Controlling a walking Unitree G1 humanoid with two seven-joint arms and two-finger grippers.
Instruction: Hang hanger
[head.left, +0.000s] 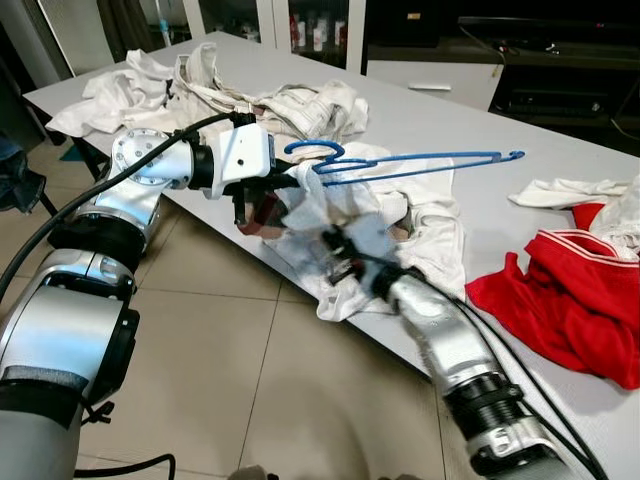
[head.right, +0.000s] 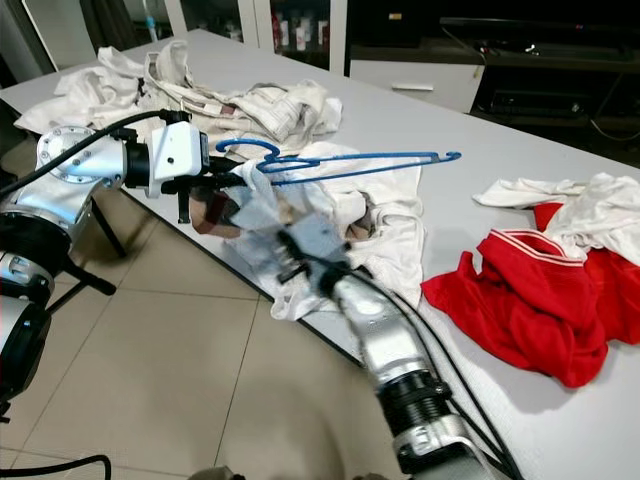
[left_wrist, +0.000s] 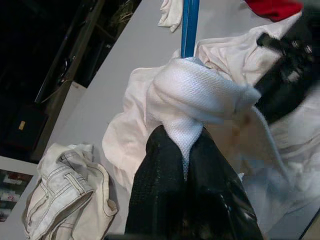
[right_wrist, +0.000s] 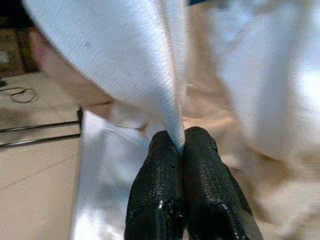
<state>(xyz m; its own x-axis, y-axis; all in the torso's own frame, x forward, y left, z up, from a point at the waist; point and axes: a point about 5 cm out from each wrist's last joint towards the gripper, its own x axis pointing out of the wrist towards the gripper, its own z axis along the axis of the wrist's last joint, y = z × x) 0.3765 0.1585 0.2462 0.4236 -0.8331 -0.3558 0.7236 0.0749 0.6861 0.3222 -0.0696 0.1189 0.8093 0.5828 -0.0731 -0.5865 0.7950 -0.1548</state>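
Note:
A blue hanger (head.left: 400, 162) hovers over the grey table (head.left: 470, 110), its hook end near my left gripper (head.left: 272, 192). A white shirt (head.left: 435, 232) lies crumpled at the table's near edge and is partly pulled over the hanger's near end. In the left wrist view my left gripper (left_wrist: 183, 136) is shut on a bunched fold of this white shirt (left_wrist: 197, 95), with the blue hanger (left_wrist: 190, 25) rising out of the fold. My right gripper (head.left: 332, 245), blurred, is just below and right of the left one. The right wrist view has it (right_wrist: 181, 142) shut on a hanging edge of the shirt (right_wrist: 130, 65).
A red garment (head.left: 570, 300) lies at the table's right end, with a white cloth (head.left: 565, 190) behind it. A heap of pale clothes (head.left: 200, 85) covers the far left of the table. Tiled floor (head.left: 230, 330) lies below the near edge. Dark cabinets (head.left: 560, 60) stand behind.

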